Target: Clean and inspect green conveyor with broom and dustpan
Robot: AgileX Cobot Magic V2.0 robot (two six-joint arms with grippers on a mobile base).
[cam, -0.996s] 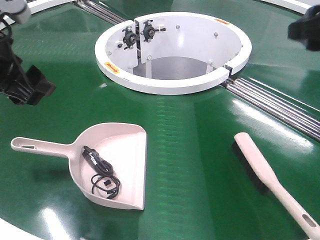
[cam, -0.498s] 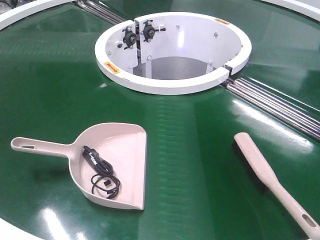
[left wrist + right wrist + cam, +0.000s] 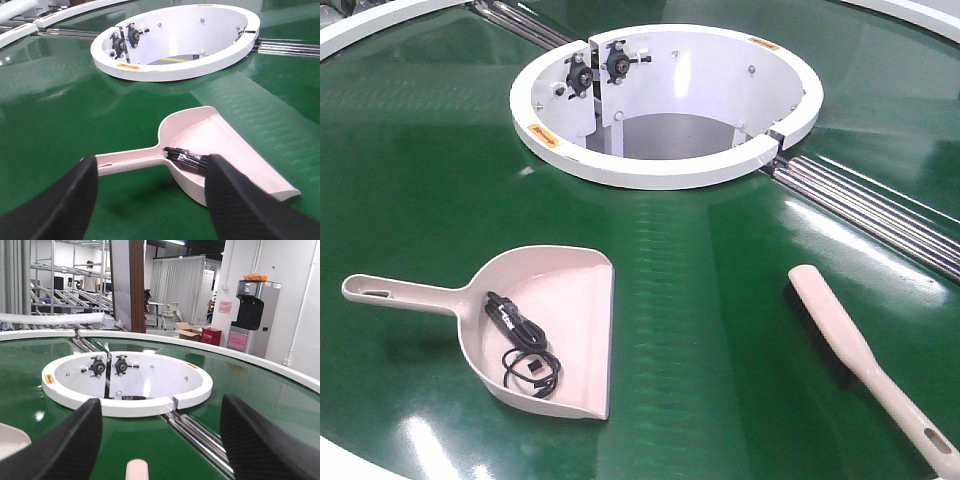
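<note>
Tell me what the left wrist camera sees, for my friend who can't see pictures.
A pale pink dustpan lies on the green conveyor, holding a bundled black cable. The open left gripper frames its handle from above, and a big white ring-shaped opening sits behind.

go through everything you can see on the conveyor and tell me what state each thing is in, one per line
Dustpan: lying flat on the belt, ungripped, black cable inside.
Broom: lying on the belt, ungripped.
Conveyor: bare apart from the two tools.
Ring opening: open, uncovered.
Left gripper: open, empty.
Right gripper: open, empty.
</note>
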